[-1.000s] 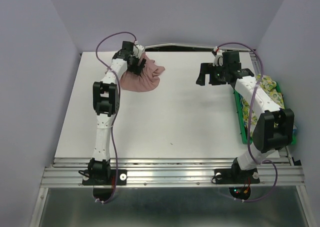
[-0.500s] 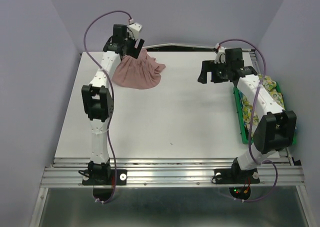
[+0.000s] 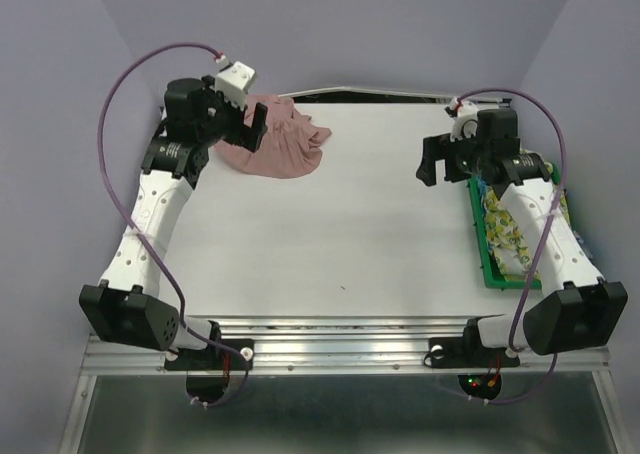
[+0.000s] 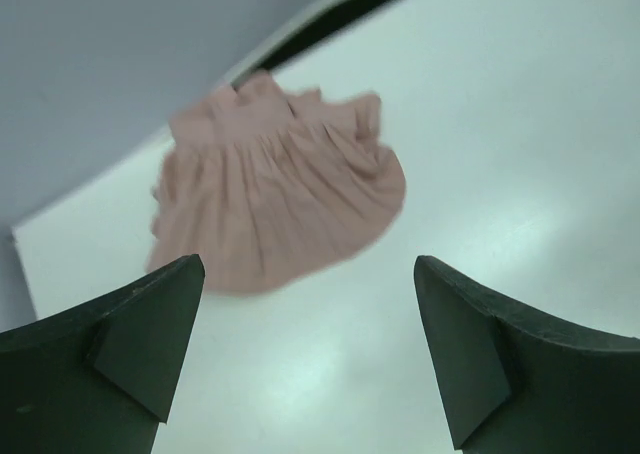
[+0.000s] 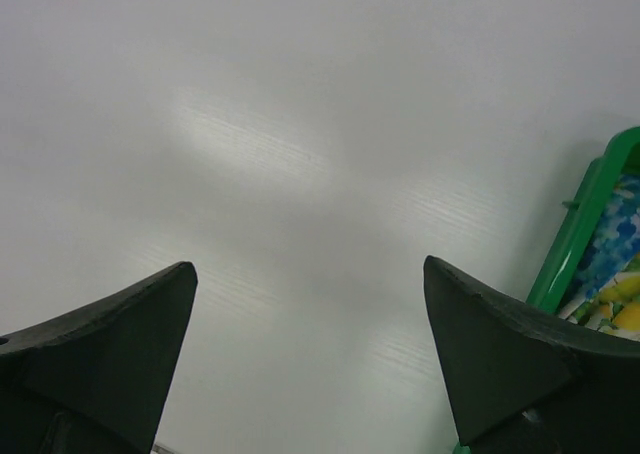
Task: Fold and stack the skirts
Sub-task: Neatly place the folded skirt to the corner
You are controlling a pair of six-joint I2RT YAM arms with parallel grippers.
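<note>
Fingers point(image 4: 130, 344) of the left gripper point(image 3: 248, 126) are spread wide and empty. The pink skirt point(image 4: 275, 194) lies just past them at the far left of the table point(image 3: 330, 234), its waist toward the back wall. The right gripper point(image 3: 440, 160), also spread, is well apart from it.

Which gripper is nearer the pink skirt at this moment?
Left. The left gripper hovers open over the left edge of the pink skirt. The right gripper, also open, is far across the table beside the green bin.
</note>
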